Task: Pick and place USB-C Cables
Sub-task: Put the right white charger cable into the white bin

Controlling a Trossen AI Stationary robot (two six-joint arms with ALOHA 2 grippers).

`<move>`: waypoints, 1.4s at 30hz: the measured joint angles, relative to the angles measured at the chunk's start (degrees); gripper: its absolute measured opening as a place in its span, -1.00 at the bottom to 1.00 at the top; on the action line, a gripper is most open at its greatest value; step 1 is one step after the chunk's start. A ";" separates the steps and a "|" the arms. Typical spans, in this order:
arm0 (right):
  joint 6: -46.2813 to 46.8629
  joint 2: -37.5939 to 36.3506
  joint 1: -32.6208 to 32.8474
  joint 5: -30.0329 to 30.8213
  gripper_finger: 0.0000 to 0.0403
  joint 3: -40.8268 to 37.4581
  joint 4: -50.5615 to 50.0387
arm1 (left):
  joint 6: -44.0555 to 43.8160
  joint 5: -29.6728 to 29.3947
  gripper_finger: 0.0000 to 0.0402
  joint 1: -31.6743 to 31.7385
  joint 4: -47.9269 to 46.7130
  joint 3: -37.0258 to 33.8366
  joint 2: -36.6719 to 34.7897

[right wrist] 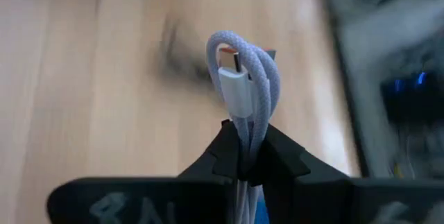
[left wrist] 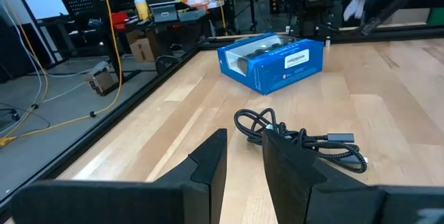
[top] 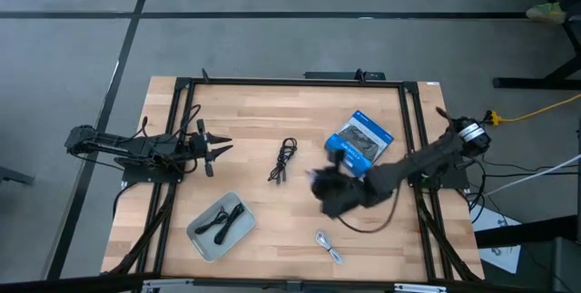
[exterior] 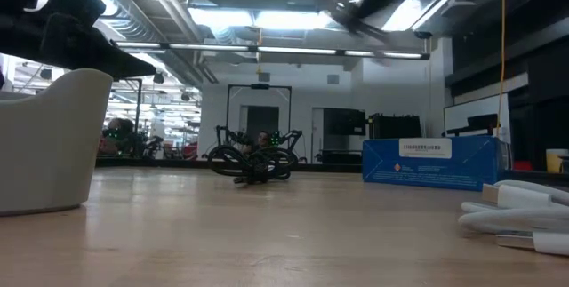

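Note:
My right gripper (right wrist: pixel 248 151) is shut on a silvery-grey USB-C cable (right wrist: pixel 244 78) and hovers over the table's middle right (top: pixel 320 187), near the blue box (top: pixel 360 141). A black cable bundle (top: pixel 284 160) lies flat on the table's middle, just ahead of my left gripper (left wrist: pixel 244 156), which is open and waits at the left (top: pixel 216 148). Another silvery-grey cable (top: pixel 329 246) lies near the table's near edge. Black cables (top: pixel 222 220) lie in the grey tray (top: pixel 201 241). My right gripper pinches the folded silvery-grey cable between its two fingertips, several strands together. The bent loop and a USB-C plug (right wrist: pixel 234 82) stick out beyond the fingertips. The cable is lifted clear of the table; the rest of it is hidden behind the fingers.
The blue box (left wrist: pixel 274 61) stands on the far right part of the table. The grey tray sits at the near left. A dark frame (top: pixel 272 82) runs around the wooden table top. Bare wood lies between the black cable and the tray.

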 joint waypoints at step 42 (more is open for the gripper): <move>-21.48 49.79 -12.63 -55.05 -0.51 53.79 22.22 | -0.14 0.41 -0.57 0.00 0.00 0.00 0.01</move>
